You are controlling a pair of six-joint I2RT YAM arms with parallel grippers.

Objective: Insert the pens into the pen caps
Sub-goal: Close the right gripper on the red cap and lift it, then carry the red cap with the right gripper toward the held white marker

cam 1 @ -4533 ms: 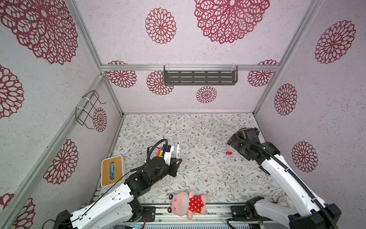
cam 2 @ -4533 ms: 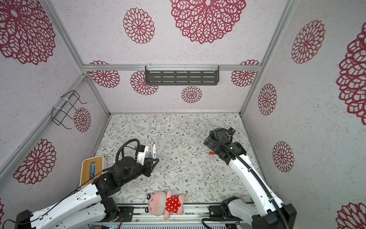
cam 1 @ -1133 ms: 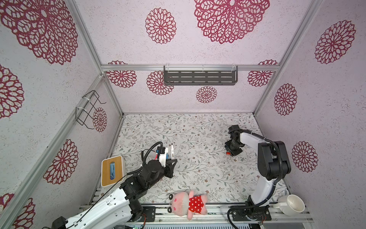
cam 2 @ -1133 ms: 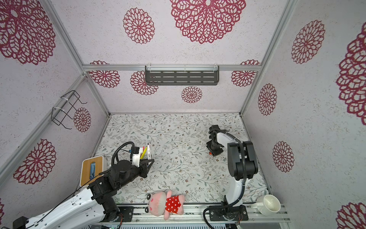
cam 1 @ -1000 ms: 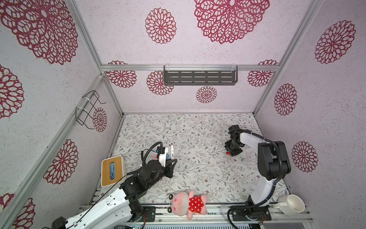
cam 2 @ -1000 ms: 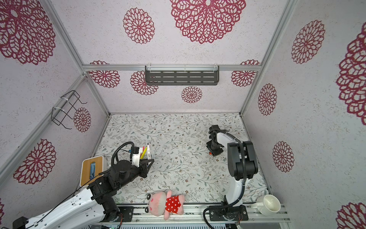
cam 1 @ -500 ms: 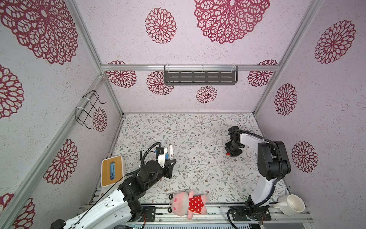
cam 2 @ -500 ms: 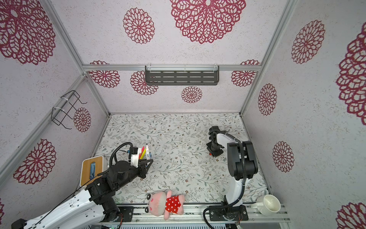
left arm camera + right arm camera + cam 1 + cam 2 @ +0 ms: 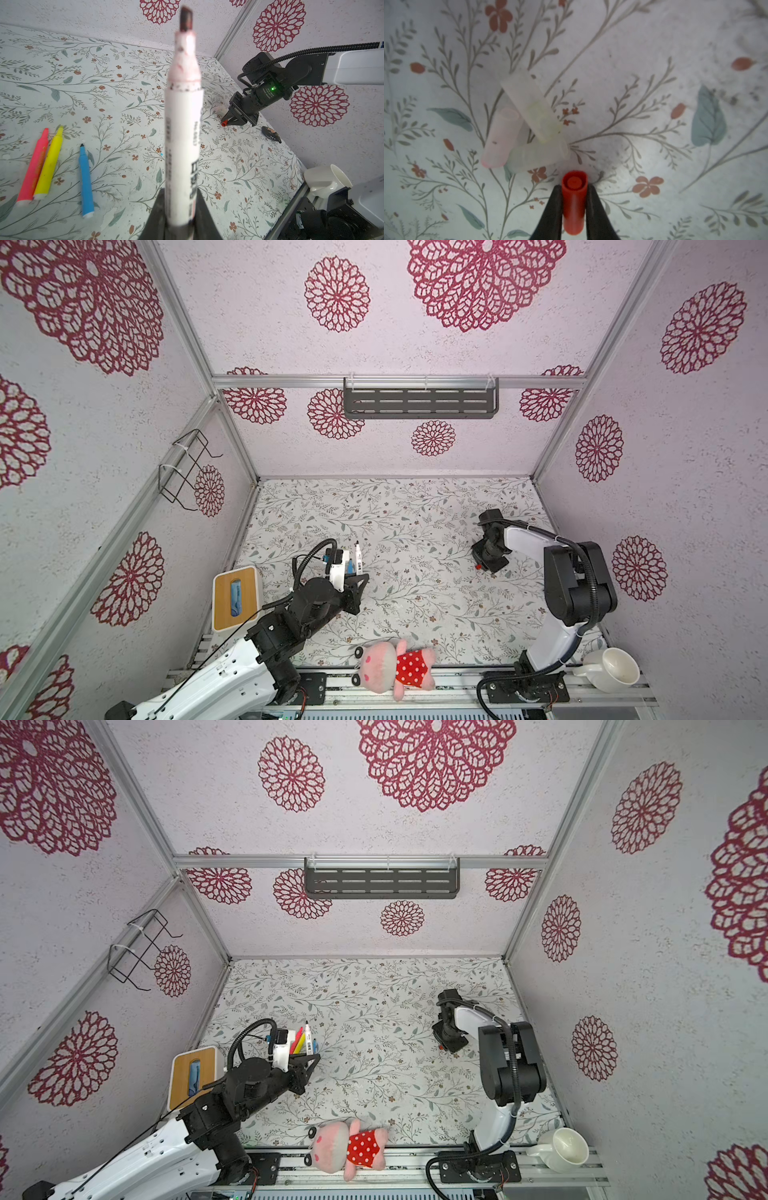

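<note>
My left gripper is shut on the white-barrelled pen, which stands with its dark tip up; it shows in both top views. Pink, yellow and blue pens lie side by side on the table behind it. My right gripper sits low over the table at the right and is shut on the red pen cap. Just beyond it lie three translucent pen caps in a heap: pink-tinted, yellow-tinted and a clear one.
A pink plush toy lies at the table's front edge and a white mug at the front right corner. A wooden-topped box stands at the left. A small dark object lies by the right wall.
My right gripper's jaws have shut on the red cap. My left arm has drawn back a little with the white pen.
</note>
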